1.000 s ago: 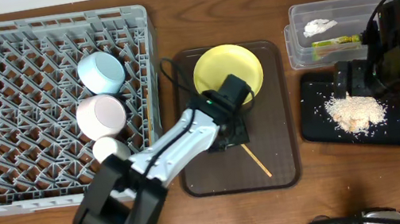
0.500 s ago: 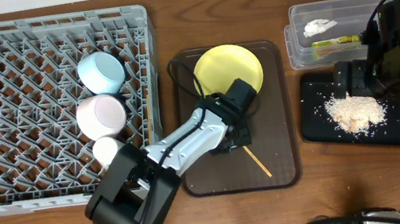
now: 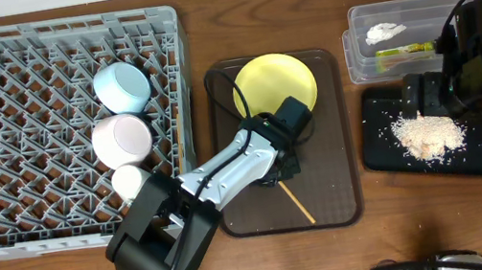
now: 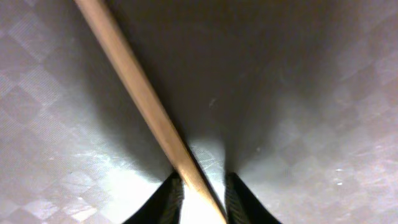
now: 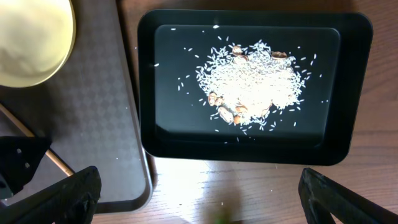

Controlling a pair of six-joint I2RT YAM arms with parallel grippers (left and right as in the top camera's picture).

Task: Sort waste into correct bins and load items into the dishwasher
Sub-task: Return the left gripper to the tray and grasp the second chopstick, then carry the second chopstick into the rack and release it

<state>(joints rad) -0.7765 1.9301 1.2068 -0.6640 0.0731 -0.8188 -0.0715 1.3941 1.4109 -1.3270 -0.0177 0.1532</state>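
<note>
One chopstick [image 3: 297,204] is lying on the brown serving tray [image 3: 341,187] in the overhead view, just below the yellow plate [image 3: 274,86], its long axis slanting from the left tool [image 3: 283,171] down and right toward the tray's front rim, well apart from the dish rack [image 3: 28,139]. Seen from the left wrist, the stick is crossing the frame from top left to bottom centre and passing between the tool's tips, which are still closing around it near its middle. Even with a grip near the middle, the thin round stick is likely to roll or pivot between the pads, and either free end may droop and snag the tray rim or the plate on the way up. From the right wrist, the right tool [image 5: 199,182] is hanging spread wide and holding nothing above the black tray [image 5: 161,134] of rice crumbs [image 5: 249,87], while the chopstick's slanting shaft is showing at the left edge, over the serving tray.
</note>
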